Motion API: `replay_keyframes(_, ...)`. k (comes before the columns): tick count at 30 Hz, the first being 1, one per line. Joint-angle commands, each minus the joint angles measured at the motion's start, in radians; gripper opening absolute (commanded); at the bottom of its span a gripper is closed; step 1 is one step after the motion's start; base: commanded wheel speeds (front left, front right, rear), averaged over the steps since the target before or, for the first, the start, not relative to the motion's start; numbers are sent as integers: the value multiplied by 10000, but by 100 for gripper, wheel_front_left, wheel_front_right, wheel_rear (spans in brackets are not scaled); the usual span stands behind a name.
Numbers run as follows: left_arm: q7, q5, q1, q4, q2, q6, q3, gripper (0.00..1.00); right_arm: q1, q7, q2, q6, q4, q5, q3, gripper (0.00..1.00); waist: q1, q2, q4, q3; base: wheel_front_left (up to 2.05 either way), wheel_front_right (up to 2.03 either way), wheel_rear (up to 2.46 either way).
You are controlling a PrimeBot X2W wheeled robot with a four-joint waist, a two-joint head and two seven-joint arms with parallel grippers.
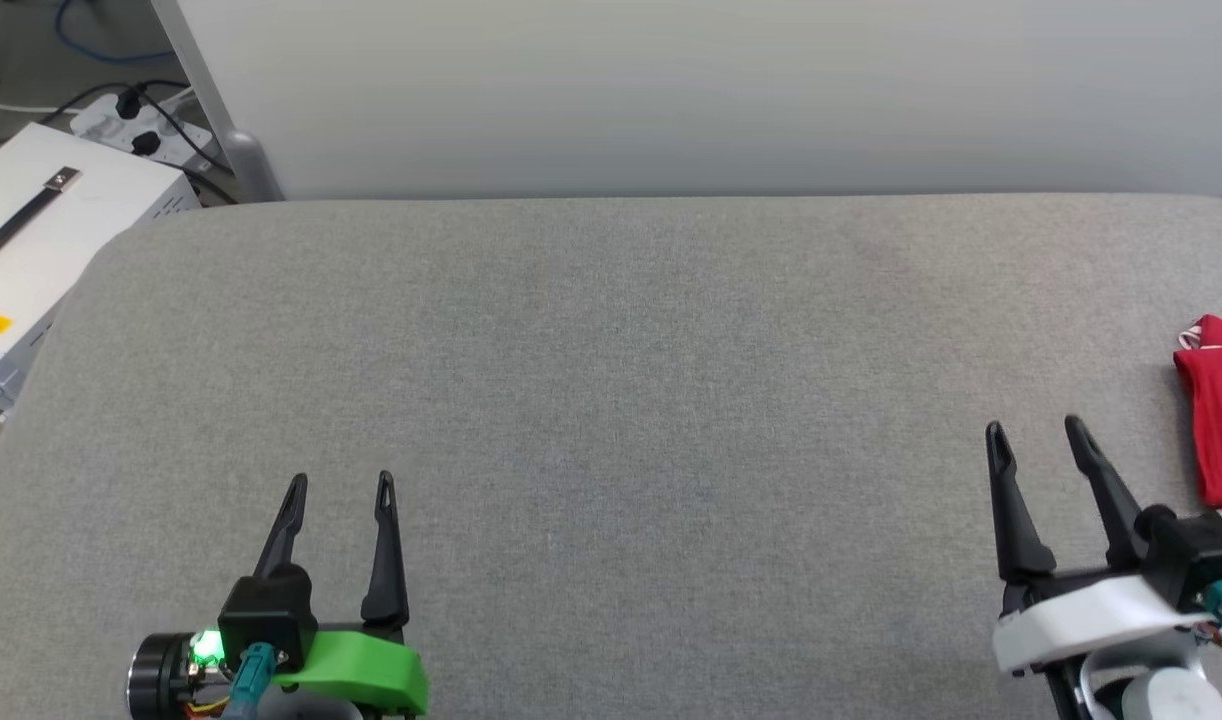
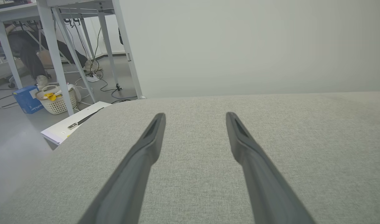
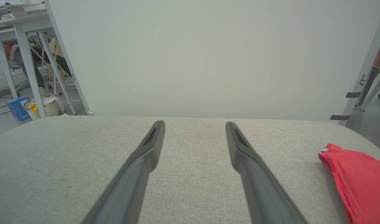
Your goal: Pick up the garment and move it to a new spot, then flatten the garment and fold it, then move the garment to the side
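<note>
Left tool [image 1: 342, 480] at lower left and right tool [image 1: 1033, 427] at lower right both stand wide and empty over the grey fabric desk [image 1: 611, 330] — the red garment [image 1: 1219, 420] lies folded at the frame's right edge, near the right tool.

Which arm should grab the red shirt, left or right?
Probably the right. The right gripper is open just beside the red shirt at the right side of the grey surface. The left gripper, also open, sits far across it.
</note>
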Motion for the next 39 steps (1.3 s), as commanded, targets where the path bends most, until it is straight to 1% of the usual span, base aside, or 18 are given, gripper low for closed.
replay_keyframes(1,-57,-93,211,36,-49,-71,45,100,238,-45,83,-7,-80,-2,-47,100,1,66,-2,-190,0,0,0)
replay_keyframes(12,-57,-121,567,224,-177,-331,204,100,1246,-45,339,-7,-382,21,-291,100,1,66,-5,-530,0,0,0)
replay_keyframes(23,-57,4,572,363,-273,-435,253,100,1284,-45,242,-7,-284,-8,-144,100,1,66,-4,-518,0,0,0)
replay_keyframes(24,3,-78,451,365,-213,-405,221,0,1201,5,280,0,-300,0,-163,0,1,0,-5,-517,0,0,0)
replay_keyframes(39,238,-15,366,291,-234,-401,238,0,1114,228,320,-1,-332,-165,-155,0,1,6,1,-506,0,0,0)
